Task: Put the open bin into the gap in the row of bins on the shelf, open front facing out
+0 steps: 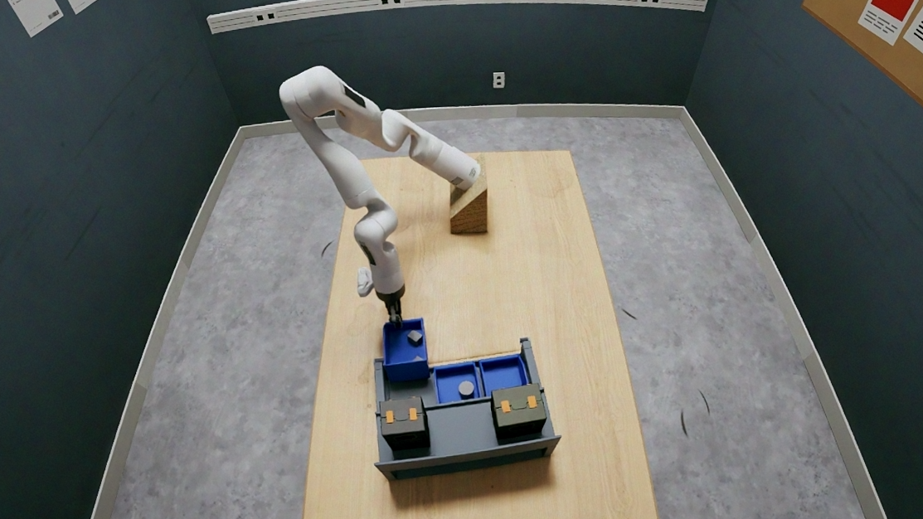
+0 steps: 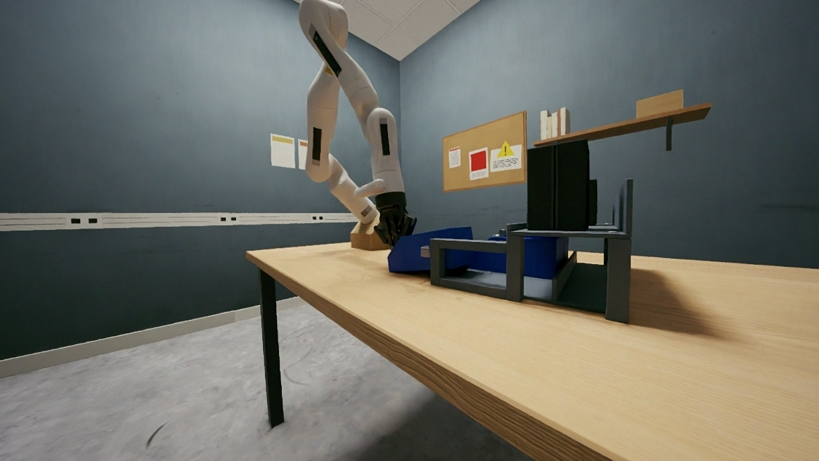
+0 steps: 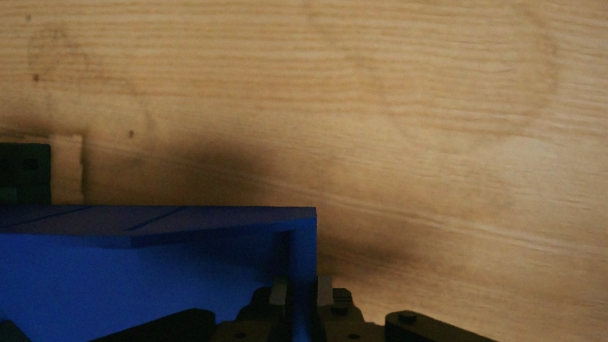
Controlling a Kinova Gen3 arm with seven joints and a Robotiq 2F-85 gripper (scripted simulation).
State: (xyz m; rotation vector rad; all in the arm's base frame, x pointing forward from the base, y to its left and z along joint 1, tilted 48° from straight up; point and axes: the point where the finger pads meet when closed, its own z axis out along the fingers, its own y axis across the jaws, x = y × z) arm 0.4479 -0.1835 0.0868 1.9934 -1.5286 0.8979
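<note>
The loose blue bin (image 1: 396, 347) (image 2: 419, 250) (image 3: 150, 295) is tilted, its arm-side end low by the table and its other end raised over the shelf's front edge at the left. A grey part (image 1: 415, 337) lies in it, with another partly visible. My gripper (image 1: 395, 322) (image 2: 395, 243) (image 3: 303, 300) is shut on the bin's arm-side wall, one finger inside and one outside. The grey shelf (image 1: 460, 431) (image 2: 514, 275) has a gap (image 1: 413, 394) at its left. Beside it stand a blue bin (image 1: 447, 378) with a round grey part (image 1: 466, 390) and another blue bin (image 1: 503, 372).
The shelf's upper board carries a dark case (image 1: 403, 430) (image 2: 555, 185) above the gap side and another case (image 1: 519, 412) at the right. The shelf's left side frame (image 2: 435, 263) stands close to the loose bin. The wooden table (image 1: 536, 275) (image 2: 355, 291) lies beneath.
</note>
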